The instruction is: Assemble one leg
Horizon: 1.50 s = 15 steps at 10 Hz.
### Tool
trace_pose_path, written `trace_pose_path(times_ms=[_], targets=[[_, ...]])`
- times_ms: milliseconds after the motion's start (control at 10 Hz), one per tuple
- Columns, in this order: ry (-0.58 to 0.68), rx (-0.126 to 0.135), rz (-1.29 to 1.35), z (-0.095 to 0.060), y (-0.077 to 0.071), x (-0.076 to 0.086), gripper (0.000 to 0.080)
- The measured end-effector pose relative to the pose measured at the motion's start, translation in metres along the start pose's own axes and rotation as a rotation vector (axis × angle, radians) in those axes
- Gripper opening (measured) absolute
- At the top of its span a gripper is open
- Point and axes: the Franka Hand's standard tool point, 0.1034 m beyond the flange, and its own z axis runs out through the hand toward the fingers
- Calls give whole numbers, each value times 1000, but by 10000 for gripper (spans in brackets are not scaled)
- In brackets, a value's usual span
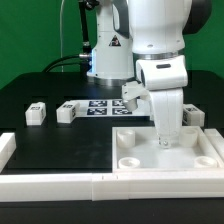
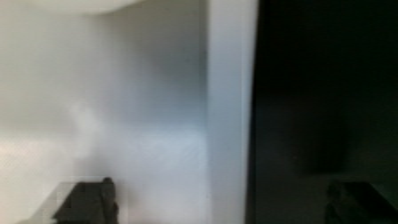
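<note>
Well off the exterior view's left of the white panel (image 1: pixel 192 152) lie the leftmost leg (image 1: pixel 36 113) and, nearer it, the second leg (image 1: pixel 66 112), then the gripper (image 1: pixel 167 140) stands low over the panel, its fingers (image 2: pixel 80 200) spread wide, clasping nothing, and the right-hand leg (image 1: pixel 197 115) sits just behind the panel's far right corner.

Exterior view evenly lit; wrist view blurred.
</note>
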Motion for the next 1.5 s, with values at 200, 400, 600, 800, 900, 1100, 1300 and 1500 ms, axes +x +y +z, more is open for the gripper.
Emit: trace_pose_path(times_ms=[200,400,600,800,900,1100,1300,1500], targets=[[0,1,1,0,0,0,633],[0,1,1,0,0,-1,646],[-1,0,15,-1,-1,0,649],[-7,-18,84,-17,-16,9,649],[-13,-20,110,-24,-24,13,649],[-20,-29,168,-35,-33,17,649],[-20,-23,185,-32,-34,15,649],[-16,-24,363,-31,-34,16,649]])
